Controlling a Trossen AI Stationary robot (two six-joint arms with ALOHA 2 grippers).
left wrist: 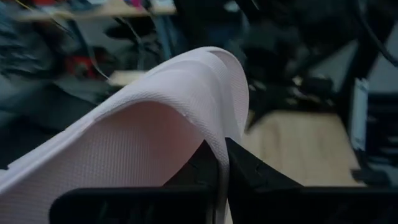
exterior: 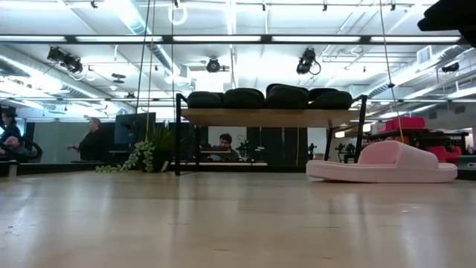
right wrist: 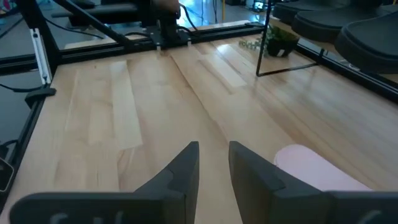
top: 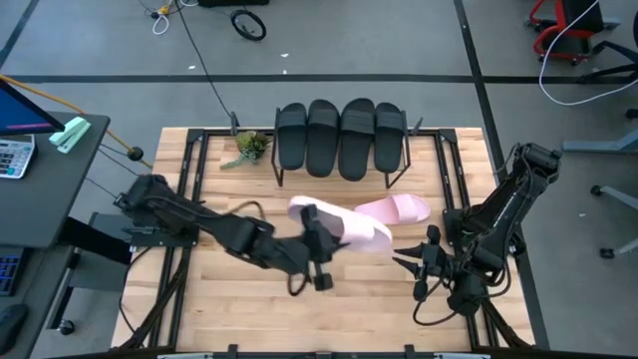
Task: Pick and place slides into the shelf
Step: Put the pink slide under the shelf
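Note:
Four black slides (top: 340,138) lie side by side on the shelf's plank top (exterior: 268,117) at the table's far middle. One pale pink slide (top: 396,208) lies flat on its sole on the table, right of centre; it also shows in the low view (exterior: 387,164) and the right wrist view (right wrist: 311,167). My left gripper (top: 319,237) is shut on the second pale pink slide (top: 344,225) at mid-table. My right gripper (top: 414,261) hovers empty near the table's right side, its fingers a narrow gap apart (right wrist: 213,163). My left gripper pinches a thin curved wall of the pink slide (left wrist: 219,149) between its two fingers, one finger on each face. The fingers come at it from the table's left and near side. The slide is lifted clear of the table, arching away past the fingertips.
A small potted plant (top: 249,147) stands on the table left of the shelf. Black frame rails run along the table's left and right sides (top: 454,170). Bare wood lies at the near middle of the table (top: 249,309). People show in the room behind (exterior: 93,138).

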